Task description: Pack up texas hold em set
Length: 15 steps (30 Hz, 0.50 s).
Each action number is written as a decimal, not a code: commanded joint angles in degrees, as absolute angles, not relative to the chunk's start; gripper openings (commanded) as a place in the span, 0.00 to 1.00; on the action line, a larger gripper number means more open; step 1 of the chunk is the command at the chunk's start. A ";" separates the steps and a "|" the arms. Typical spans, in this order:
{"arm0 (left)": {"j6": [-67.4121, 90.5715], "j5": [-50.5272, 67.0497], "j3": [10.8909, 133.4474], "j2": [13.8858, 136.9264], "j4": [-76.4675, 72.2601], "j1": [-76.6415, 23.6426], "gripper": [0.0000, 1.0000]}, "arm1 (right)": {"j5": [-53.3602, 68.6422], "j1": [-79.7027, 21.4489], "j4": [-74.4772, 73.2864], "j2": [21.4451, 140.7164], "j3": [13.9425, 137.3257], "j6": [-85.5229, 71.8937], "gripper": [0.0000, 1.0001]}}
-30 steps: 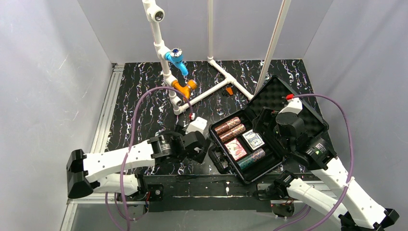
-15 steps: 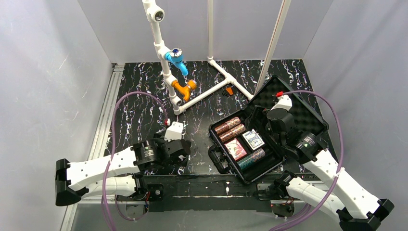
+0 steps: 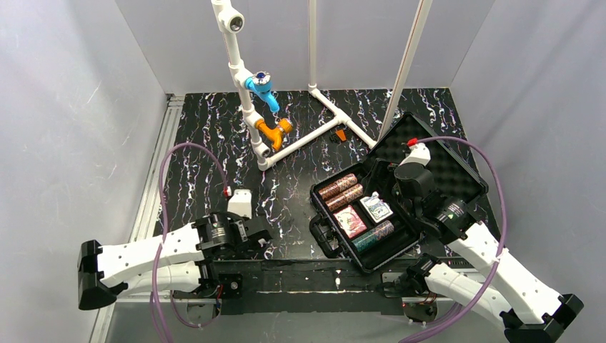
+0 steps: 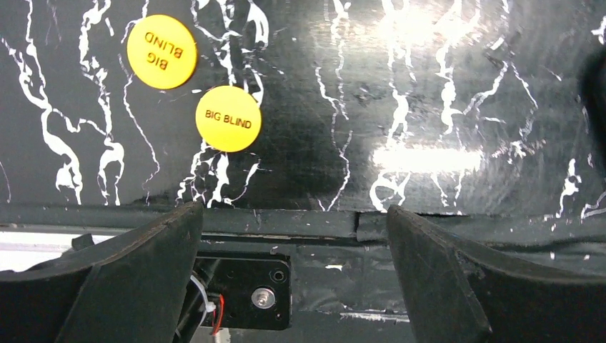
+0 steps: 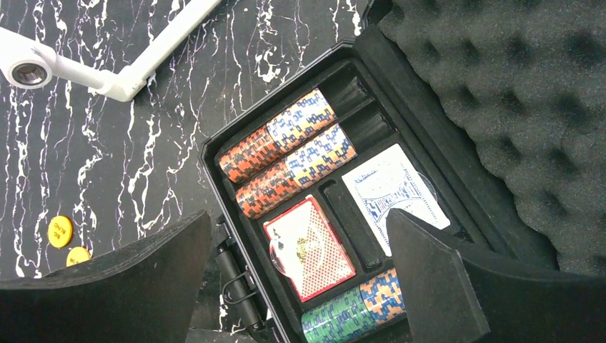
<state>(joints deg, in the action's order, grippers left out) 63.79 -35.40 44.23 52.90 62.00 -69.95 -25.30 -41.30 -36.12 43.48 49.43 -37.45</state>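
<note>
Both hands are hanging wide open and holding nothing, with the poker case lying open on the right side of the table.

The left hand (image 4: 294, 218) is hovering over the table's (image 4: 429, 71) near edge, with two yellow discs (image 4: 161, 51) (image 4: 229, 118) marked BIG BLIND lying close together but apart on the table just beyond its fingers, left of the case. The right hand (image 5: 299, 218) is hanging above the black case (image 5: 214, 153), looking down into its tray. There two red-brown chip rolls (image 5: 279, 136) are sitting side by side at the far end, a red card deck (image 5: 311, 246) and a blue card deck (image 5: 389, 193) are lying in the middle, and a dark green chip roll (image 5: 343, 311) is resting at the near end. The foam-lined lid (image 5: 529, 86) is standing open to the right, and the white pipe frame (image 5: 107, 78) is lying on the table farther away to the left.
</note>
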 commanded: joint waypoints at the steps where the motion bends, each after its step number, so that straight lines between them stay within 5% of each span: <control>1: 69.97 -36.84 41.44 49.55 65.57 -65.98 0.99 | -25.53 -41.40 -33.96 42.65 49.22 -36.91 1.00; 15: 59.56 -23.54 32.98 49.27 52.30 -42.44 0.89 | -25.55 -41.40 -35.01 40.78 47.99 -37.40 1.00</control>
<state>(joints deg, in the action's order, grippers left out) 62.89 -27.35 34.79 48.60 56.75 -47.05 -25.30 -41.30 -35.99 42.46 48.82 -37.32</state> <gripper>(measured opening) 0.909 0.997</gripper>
